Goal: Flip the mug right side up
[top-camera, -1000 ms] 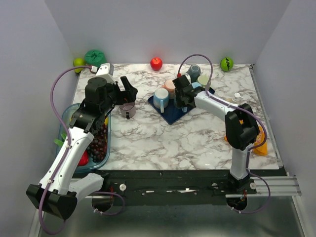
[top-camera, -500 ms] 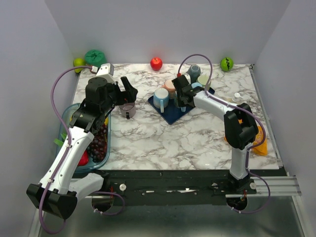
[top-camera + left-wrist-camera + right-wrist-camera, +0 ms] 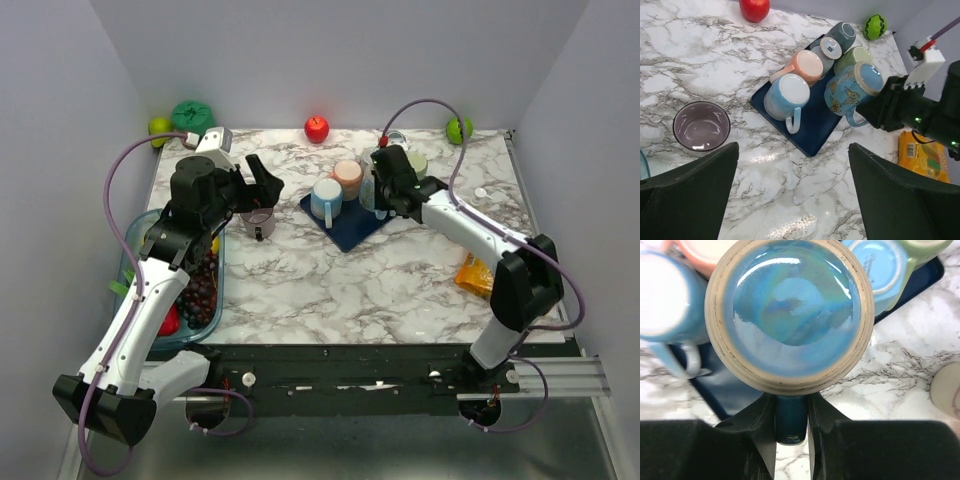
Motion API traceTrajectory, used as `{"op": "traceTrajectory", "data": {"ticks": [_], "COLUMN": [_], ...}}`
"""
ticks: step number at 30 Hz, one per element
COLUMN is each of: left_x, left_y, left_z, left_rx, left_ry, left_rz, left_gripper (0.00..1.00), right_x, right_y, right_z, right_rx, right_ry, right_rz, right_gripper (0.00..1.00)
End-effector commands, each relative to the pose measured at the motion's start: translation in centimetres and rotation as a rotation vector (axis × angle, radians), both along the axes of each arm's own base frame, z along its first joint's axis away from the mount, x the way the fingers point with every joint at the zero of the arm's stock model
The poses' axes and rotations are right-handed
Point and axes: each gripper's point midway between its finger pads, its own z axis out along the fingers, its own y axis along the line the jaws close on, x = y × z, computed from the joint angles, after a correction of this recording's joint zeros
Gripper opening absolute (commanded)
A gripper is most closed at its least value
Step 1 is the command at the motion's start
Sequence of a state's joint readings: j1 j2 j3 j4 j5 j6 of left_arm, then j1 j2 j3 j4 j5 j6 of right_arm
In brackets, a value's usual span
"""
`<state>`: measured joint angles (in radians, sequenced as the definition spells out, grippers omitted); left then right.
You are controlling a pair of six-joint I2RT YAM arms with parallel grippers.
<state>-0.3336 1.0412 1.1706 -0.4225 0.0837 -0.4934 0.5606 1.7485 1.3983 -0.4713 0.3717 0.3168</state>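
Observation:
My right gripper (image 3: 791,407) is shut on the dark blue handle (image 3: 791,426) of the blue butterfly mug (image 3: 790,315). The mug's glazed base faces the wrist camera. In the left wrist view the same mug (image 3: 849,91) hangs tilted over the right edge of the navy tray (image 3: 816,131), base up and to the right. From above, the right gripper (image 3: 385,195) covers most of it. My left gripper (image 3: 795,200) is open and holds nothing, high over the marble near an upright purple cup (image 3: 701,126).
A light blue mug (image 3: 786,95), a pink one (image 3: 802,67), a green one (image 3: 852,57) and grey ones (image 3: 840,34) lie on the tray. A red apple (image 3: 317,128), a green ball (image 3: 459,128), an orange packet (image 3: 480,275) and a tub of grapes (image 3: 195,290) ring the table.
The right gripper closed on the butterfly mug's handle, then lifted the mug off the tray and carried it right and back. The left arm stayed still.

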Motion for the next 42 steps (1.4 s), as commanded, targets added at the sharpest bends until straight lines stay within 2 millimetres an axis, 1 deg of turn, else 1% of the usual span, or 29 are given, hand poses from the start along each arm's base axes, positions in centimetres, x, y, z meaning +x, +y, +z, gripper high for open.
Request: {"op": "traceTrajectory", "data": {"ticks": [1,2,4,5,6,8,9,11,12,13,14,15,16,17,19,20,22,23,25,26,27,28,30,34,36,38,39,40,42], "left_x": [-0.7,-0.8,-1.0,-1.4,-1.5,-2.4,-2.6,-3.3,-4.0,-4.2,-4.6,-5.3,-5.5,-5.9,-6.6,-6.9,-7.6,-7.7,-7.8,-7.9,-8.0,-8.3,-8.6,-9.1,-9.0,-8.3,-8.2,-8.1,-7.9], "left_y": [-1.1,-1.3,-2.0,-2.7,-3.1,-4.6,-5.2,-6.1,-6.8,-7.3,-7.8,-8.6,-9.0,-9.4,-10.4,-10.7,-11.6,-11.9,-12.2,-12.6,-12.7,-12.8,-12.9,-13.2,-13.3,-13.5,-13.5,-13.3,-13.2], "left_z": [1.8,1.9,2.3,2.6,3.0,3.2,3.8,4.5,4.4,5.3,5.7,6.2,6.7,7.0,7.9,8.2,9.2,9.6,10.2,10.2,10.1,11.0,11.9,14.0,14.5,14.5,14.4,15.0,15.3], "left_rx": [-0.056,-0.064,-0.085,-0.101,-0.117,-0.162,-0.186,-0.247,-0.272,-0.299,-0.333,-0.353,-0.367,-0.388,-0.414,-0.429,-0.469,-0.481,-0.502,-0.511,-0.517,-0.536,-0.558,-0.616,-0.642,-0.671,-0.706,-0.73,-0.763], "left_ry": [-0.047,-0.048,-0.058,-0.061,-0.076,-0.069,-0.091,-0.094,-0.084,-0.12,-0.117,-0.133,-0.148,-0.142,-0.162,-0.166,-0.177,-0.185,-0.205,-0.21,-0.214,-0.252,-0.283,-0.353,-0.354,-0.33,-0.3,-0.321,-0.311], "left_rz": [-0.064,-0.08,-0.114,-0.159,-0.186,-0.276,-0.312,-0.364,-0.42,-0.448,-0.475,-0.518,-0.539,-0.556,-0.598,-0.613,-0.648,-0.656,-0.656,-0.653,-0.66,-0.674,-0.68,-0.695,-0.678,-0.645,-0.635,-0.627,-0.615], "left_gripper": [0.99,0.99,0.99,0.99,0.99,0.99,0.99,0.99,0.99,0.99,0.99,0.99,0.99,0.99,0.99,0.99,0.99,0.99,0.99,0.99,0.99,0.99,0.99,0.99,0.99,0.99,0.98,0.98,0.9], "right_x": [0.2,-0.6,-1.5,-1.9,-2.8,-3.8,-4.5,-5.6,-6.1,-7.0,-7.8,-8.5,-9.5,-10.4,-11.7,-12.9,-13.9,-14.7,-15.4,-16.0,-16.4,-16.7,-17.4,-18.8,-19.4,-20.1,-20.3,-20.4,-20.5], "right_y": [0.9,1.1,1.4,1.8,1.8,2.5,2.5,3.3,3.6,3.6,4.5,4.7,4.7,5.3,5.7,6.0,6.3,6.6,6.9,7.2,7.3,7.4,7.8,8.2,8.4,8.3,8.3,8.2,8.0], "right_z": [8.7,10.4,12.2,13.0,15.2,17.5,19.4,21.9,22.8,24.4,25.8,26.8,28.2,29.7,31.3,33.1,34.5,35.8,36.8,37.7,38.1,38.5,39.1,40.0,40.4,41.1,41.0,41.1,41.2], "right_rx": [0.183,0.224,0.279,0.317,0.365,0.436,0.476,0.541,0.569,0.598,0.641,0.674,0.707,0.747,0.818,0.866,0.934,0.969,1.016,1.039,1.047,1.057,1.088,1.15,1.182,1.202,1.204,1.206,1.213], "right_ry": [-0.201,-0.224,-0.248,-0.255,-0.291,-0.325,-0.361,-0.403,-0.417,-0.448,-0.471,-0.489,-0.515,-0.54,-0.559,-0.596,-0.604,-0.633,-0.641,-0.667,-0.682,-0.688,-0.692,-0.691,-0.686,-0.71,-0.713,-0.723,-0.733], "right_rz": [0.014,0.042,0.062,0.086,0.094,0.143,0.161,0.225,0.247,0.274,0.339,0.361,0.39,0.443,0.487,0.54,0.574,0.616,0.639,0.666,0.677,0.685,0.713,0.754,0.78,0.802,0.805,0.808,0.803], "right_gripper": [0.0,0.01,0.0,0.0,0.0,0.01,0.01,0.01,0.01,0.01,0.0,0.01,0.01,0.01,0.01,0.01,0.01,0.01,0.01,0.01,0.01,0.01,0.01,0.01,0.01,0.01,0.01,0.01,0.01]}}
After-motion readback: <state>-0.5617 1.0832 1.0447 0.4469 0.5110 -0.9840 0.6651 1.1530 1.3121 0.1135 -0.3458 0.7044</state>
